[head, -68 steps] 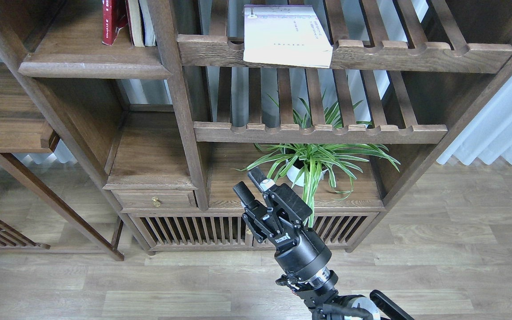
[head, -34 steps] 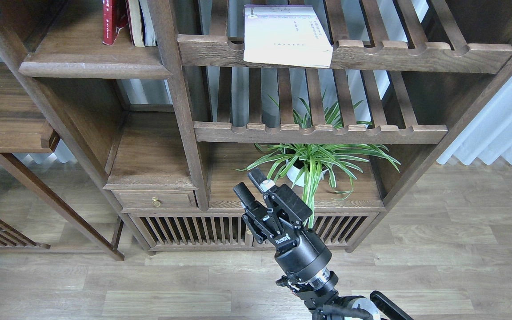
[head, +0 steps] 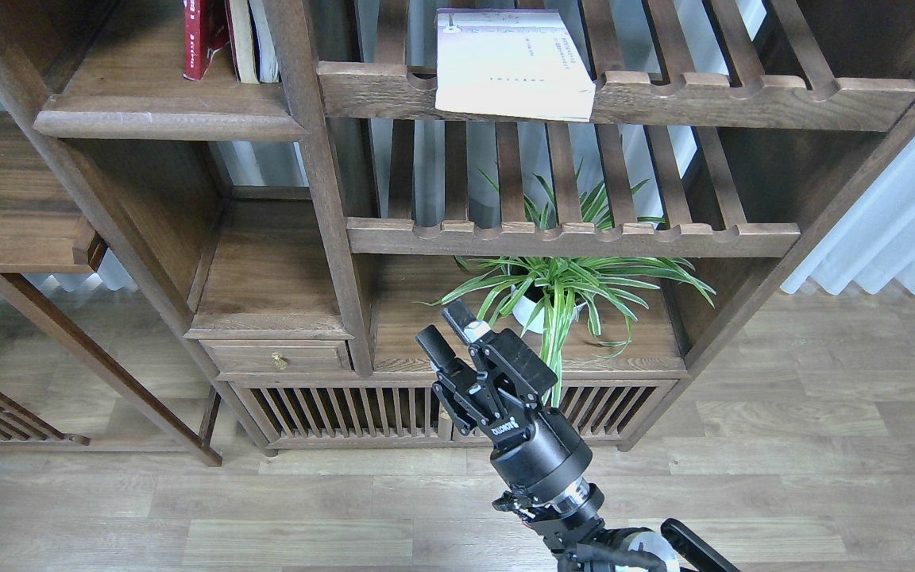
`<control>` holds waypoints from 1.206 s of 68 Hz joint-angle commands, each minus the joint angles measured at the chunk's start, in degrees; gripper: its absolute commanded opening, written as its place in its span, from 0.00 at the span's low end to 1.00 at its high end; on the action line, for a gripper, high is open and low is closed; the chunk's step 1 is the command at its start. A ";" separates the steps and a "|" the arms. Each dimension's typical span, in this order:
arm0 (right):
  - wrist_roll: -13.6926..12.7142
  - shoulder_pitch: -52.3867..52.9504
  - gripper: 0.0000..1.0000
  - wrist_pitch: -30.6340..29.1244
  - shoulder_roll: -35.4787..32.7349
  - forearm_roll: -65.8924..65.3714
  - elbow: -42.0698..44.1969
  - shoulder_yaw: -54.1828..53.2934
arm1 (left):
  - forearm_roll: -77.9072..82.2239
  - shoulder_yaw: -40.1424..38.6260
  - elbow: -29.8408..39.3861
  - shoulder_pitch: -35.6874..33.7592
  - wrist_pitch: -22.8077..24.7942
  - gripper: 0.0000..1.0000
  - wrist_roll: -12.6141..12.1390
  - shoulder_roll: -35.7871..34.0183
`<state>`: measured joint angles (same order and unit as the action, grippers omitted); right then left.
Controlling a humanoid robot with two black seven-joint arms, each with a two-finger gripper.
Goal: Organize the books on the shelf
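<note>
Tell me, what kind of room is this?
Probably a home living room or study: a dark wooden bookcase holding books, a potted spider plant, wood-plank flooring and pale curtains.

Right tool [head: 448,327] raised, fingers apart.

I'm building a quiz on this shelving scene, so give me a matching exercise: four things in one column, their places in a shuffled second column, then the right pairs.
Things:
1. red paperback book
2. pale white-lavender book
3. green spider plant in a white pot
4. small brass drawer knob

Places:
A. lying on the upper slatted rack, overhanging its notched rail
B. low compartment beneath the lower slatted rack
C. standing on the dark solid-board shelf, upper left
D. under the small left cubby

Pairs: 1-C, 2-A, 3-B, 4-D
</note>
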<state>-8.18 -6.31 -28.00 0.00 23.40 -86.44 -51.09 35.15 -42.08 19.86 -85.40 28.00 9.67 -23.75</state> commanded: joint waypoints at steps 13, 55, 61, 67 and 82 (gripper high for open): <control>0.00 -0.10 0.62 0.00 0.00 -0.11 -0.05 -0.06 | -0.08 0.07 0.09 -0.03 0.00 1.00 0.00 0.11; 0.00 0.16 0.61 0.00 0.00 -0.20 0.22 -0.85 | -0.61 0.16 3.95 0.93 0.00 1.00 -3.42 -0.95; 0.00 0.25 0.61 0.00 0.00 -0.20 0.22 -1.55 | -3.41 0.25 7.12 1.81 0.00 1.00 -6.94 -2.88; 0.00 0.51 0.61 0.00 0.00 -0.20 0.22 -2.52 | -6.32 0.34 10.37 3.48 0.00 1.00 -9.40 -4.55; 0.00 1.56 0.61 0.00 -0.35 -0.11 0.13 -5.77 | -9.31 0.34 20.83 7.52 0.00 1.00 -10.81 -12.10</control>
<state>-8.17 -5.36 -28.00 -0.17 23.20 -86.22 -54.93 27.49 -41.73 35.16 -79.90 28.00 -0.80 -32.03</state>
